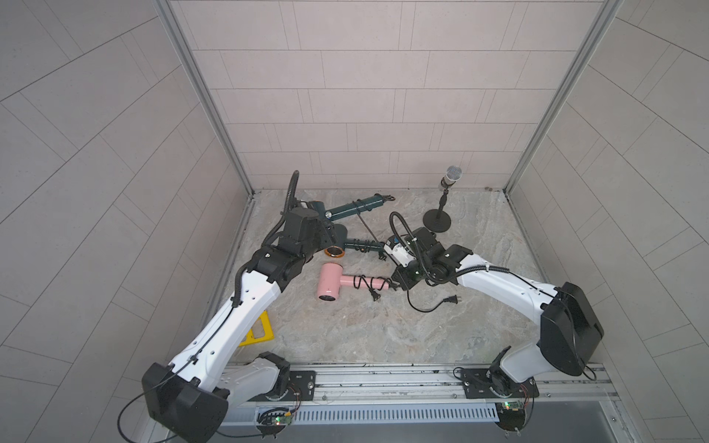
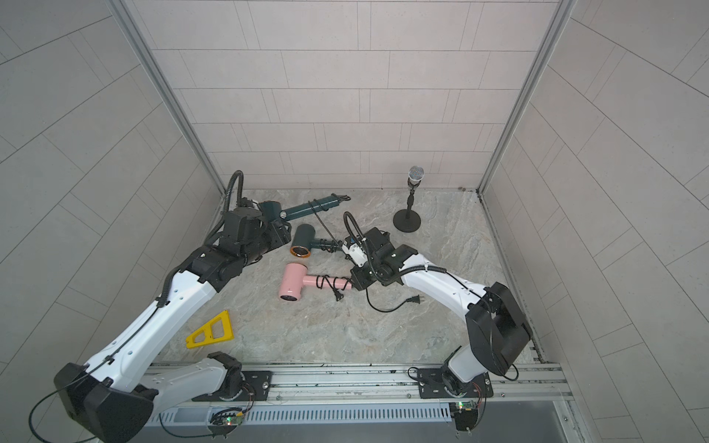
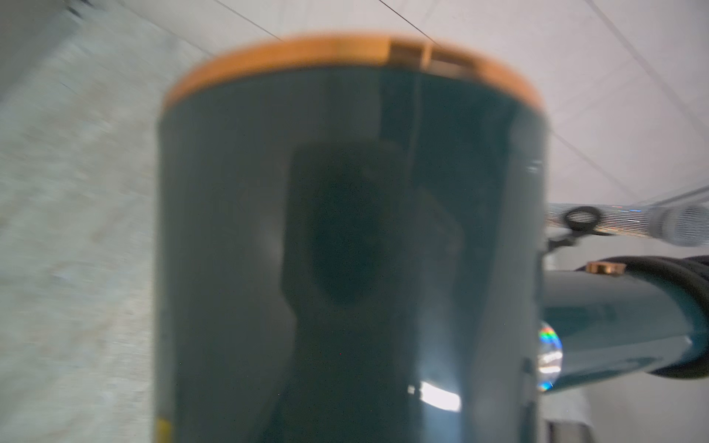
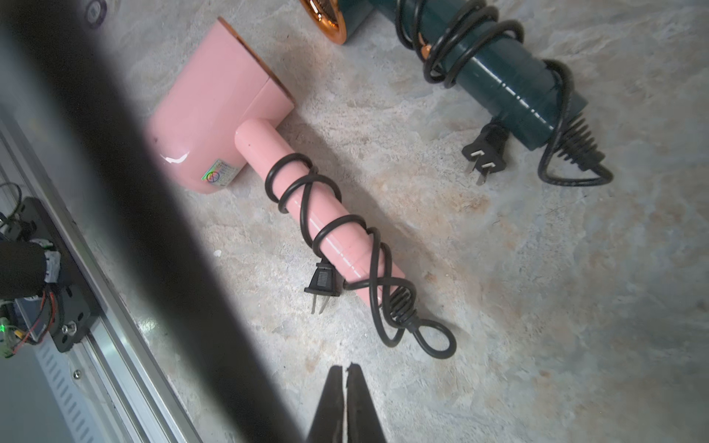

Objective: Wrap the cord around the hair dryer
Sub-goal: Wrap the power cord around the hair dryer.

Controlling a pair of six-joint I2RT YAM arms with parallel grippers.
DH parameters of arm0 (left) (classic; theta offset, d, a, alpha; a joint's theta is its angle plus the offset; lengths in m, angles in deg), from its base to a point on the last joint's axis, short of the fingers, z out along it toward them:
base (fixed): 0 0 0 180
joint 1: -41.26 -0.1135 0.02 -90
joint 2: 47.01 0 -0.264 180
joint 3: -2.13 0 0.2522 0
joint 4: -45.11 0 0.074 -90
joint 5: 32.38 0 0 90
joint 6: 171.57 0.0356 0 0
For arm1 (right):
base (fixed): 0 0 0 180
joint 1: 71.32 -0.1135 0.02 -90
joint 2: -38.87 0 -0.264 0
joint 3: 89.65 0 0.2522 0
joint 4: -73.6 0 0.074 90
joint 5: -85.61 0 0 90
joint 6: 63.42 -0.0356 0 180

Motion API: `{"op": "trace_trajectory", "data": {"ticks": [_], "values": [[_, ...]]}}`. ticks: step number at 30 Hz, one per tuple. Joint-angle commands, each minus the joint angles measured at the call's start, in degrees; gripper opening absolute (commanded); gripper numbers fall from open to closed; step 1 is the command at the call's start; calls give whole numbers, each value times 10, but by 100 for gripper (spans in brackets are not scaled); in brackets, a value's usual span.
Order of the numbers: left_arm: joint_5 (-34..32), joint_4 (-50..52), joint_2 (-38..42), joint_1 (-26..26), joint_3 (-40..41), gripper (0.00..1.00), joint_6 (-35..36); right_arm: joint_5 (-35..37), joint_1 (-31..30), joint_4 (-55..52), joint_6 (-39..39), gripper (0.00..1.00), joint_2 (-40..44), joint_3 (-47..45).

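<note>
Teal hair dryer (image 2: 307,207) sits at the table's (image 2: 441,268) 11 o'clock, handle toward 3 o'clock, against the nearer left hand (image 2: 277,226), grip impossible to tell. Its cord (image 2: 326,224) runs toward 5 o'clock past the closed, empty right hand (image 4: 346,370).

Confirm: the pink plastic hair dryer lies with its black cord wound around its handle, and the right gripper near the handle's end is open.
Not open: the right wrist view shows the right gripper shut, tips together. The pink plastic hair dryer does lie with its black cord wound around its handle.
</note>
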Motion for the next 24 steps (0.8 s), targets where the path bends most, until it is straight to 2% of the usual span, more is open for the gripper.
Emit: {"op": "trace_trajectory", "data": {"ticks": [1, 4, 8, 12, 17, 20, 24], "values": [[-242, -41, -3, -6, 15, 0, 80, 55, -32, -161, 64, 0, 18, 45], [-279, -68, -19, -6, 43, 0, 98, 66, -57, -232, 89, 0, 15, 99], [-280, -78, -38, -3, 54, 0, 94, 70, -82, -315, 114, 0, 3, 183], [-261, -63, -58, 7, 40, 0, 131, 106, -98, -368, 151, 0, -15, 259], [-206, -24, -70, 17, 21, 0, 189, 175, -96, -384, 181, 0, -40, 356], [-209, 22, -83, 22, 4, 0, 183, 162, -96, -409, 184, 0, -70, 434], [-193, 34, -88, 24, 2, 0, 176, 125, -98, -423, 181, 0, -96, 502]]}}
